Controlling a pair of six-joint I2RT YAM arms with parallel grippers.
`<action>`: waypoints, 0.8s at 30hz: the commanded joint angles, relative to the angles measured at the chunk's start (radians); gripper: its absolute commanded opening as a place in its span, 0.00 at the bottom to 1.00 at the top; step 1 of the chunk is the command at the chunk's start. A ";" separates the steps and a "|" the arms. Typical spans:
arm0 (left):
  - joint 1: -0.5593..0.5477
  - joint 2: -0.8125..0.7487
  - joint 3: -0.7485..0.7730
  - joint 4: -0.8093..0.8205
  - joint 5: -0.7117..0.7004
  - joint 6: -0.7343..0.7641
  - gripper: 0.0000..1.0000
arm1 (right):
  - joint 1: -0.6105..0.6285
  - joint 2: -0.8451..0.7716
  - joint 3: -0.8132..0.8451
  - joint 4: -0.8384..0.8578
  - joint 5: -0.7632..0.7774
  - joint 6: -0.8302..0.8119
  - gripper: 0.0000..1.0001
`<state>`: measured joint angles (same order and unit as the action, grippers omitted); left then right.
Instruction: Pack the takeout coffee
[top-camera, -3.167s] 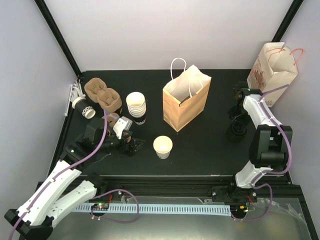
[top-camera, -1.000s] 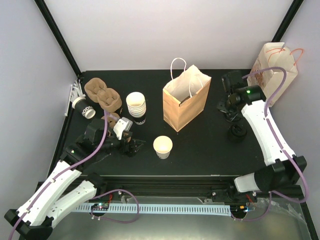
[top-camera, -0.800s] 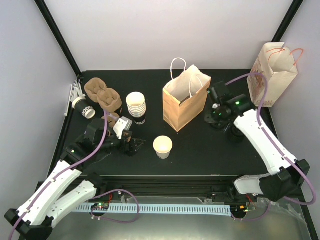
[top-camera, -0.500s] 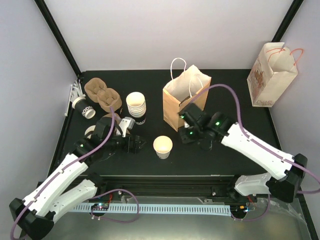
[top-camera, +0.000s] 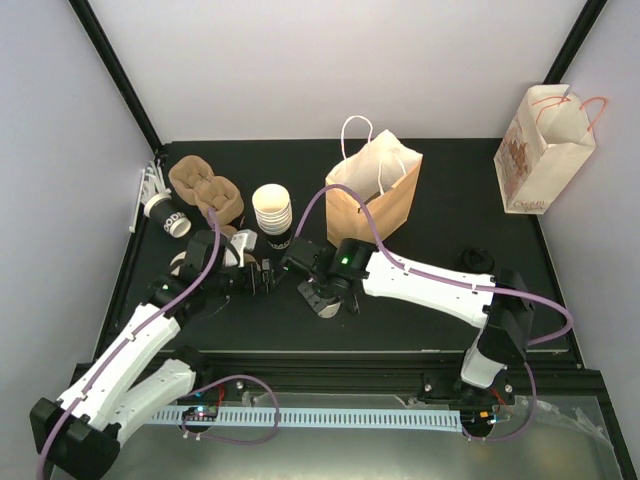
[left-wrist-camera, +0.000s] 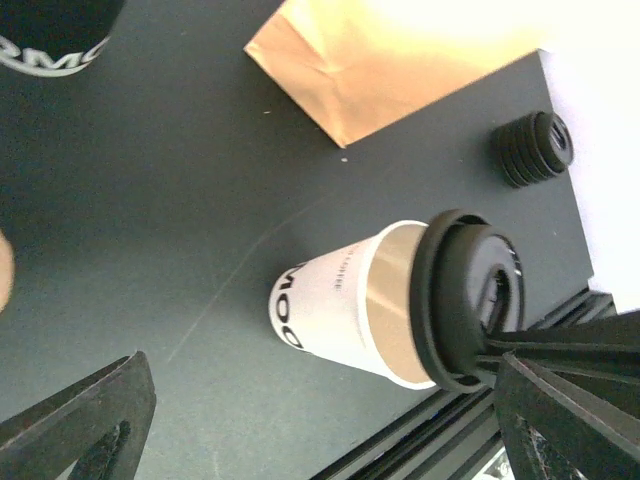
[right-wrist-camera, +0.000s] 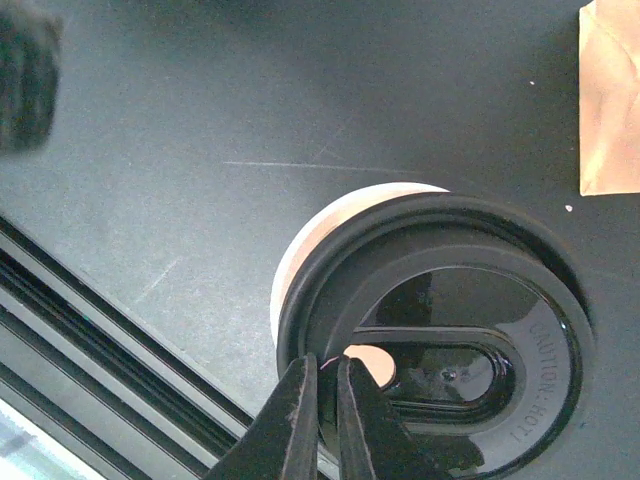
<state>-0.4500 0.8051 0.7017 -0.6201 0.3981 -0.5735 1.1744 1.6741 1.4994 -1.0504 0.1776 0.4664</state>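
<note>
The brown paper bag (top-camera: 372, 205) stands open at centre frame of the top view, its interior pale and its contents not discernible. A white printed bag (top-camera: 545, 150) stands open at upper right, and its interior is likewise unreadable. A stack of white cups (top-camera: 272, 215) stands left of the brown bag, brown pulp carriers (top-camera: 205, 188) sit further left, and a stack of black lids (left-wrist-camera: 533, 148) lies to the right. The takeout coffee cup (left-wrist-camera: 330, 310) stands just below the brown bag, with a white wall and a dark lettered band at the base. A black lid (right-wrist-camera: 440, 330) sits off-centre over its mouth, leaving a crescent of rim exposed. The right gripper (right-wrist-camera: 325, 362) pinches the lid's edge. The left gripper (top-camera: 268, 278), just left of the cup, has its jaws spread wide and holds nothing.
</note>
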 joint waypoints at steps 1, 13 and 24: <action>0.075 -0.009 -0.026 0.025 0.096 -0.021 0.95 | 0.010 0.007 0.034 -0.016 0.036 -0.034 0.09; 0.103 0.011 -0.034 0.014 0.157 0.011 0.95 | 0.018 0.042 0.033 -0.005 0.009 -0.046 0.10; 0.104 0.026 -0.036 0.005 0.182 0.012 0.95 | 0.020 0.069 0.034 0.004 0.014 -0.055 0.11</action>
<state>-0.3527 0.8314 0.6647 -0.6201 0.5518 -0.5758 1.1877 1.7317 1.5074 -1.0538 0.1776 0.4240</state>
